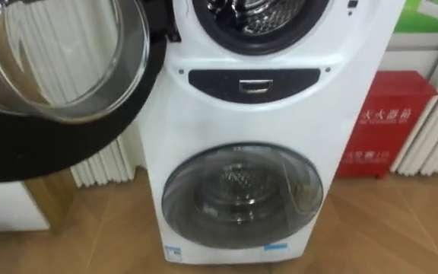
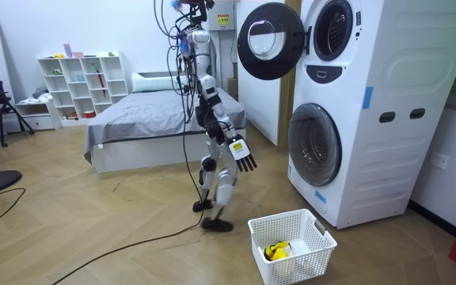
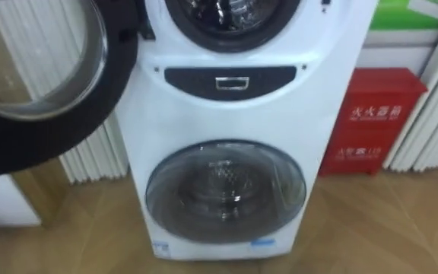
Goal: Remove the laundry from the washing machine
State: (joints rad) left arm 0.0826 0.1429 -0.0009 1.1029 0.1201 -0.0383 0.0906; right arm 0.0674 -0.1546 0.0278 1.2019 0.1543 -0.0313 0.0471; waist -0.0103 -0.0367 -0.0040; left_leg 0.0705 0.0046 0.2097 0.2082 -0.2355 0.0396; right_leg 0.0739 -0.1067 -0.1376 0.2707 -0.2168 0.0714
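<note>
Fingers (image 2: 248,165) of the right hand (image 2: 241,150) hang straight and spread, gripping and touching nothing; washing machine (image 2: 386,158) ahead, white basket (image 2: 311,257) below.

The washing machine (image 1: 280,99) has a white casing, a black-rimmed upper door (image 1: 67,144) and a grey tinted lower door (image 1: 242,194). The cabinet (image 1: 382,122) at right of frame is red. The basket (image 2: 291,265) is white lattice; the floor (image 2: 93,229) is tan herringbone wood.

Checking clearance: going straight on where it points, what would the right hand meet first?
The right hand points down and forward: probably the wooden floor near the white basket, maybe its rim; depth is unclear.
</note>
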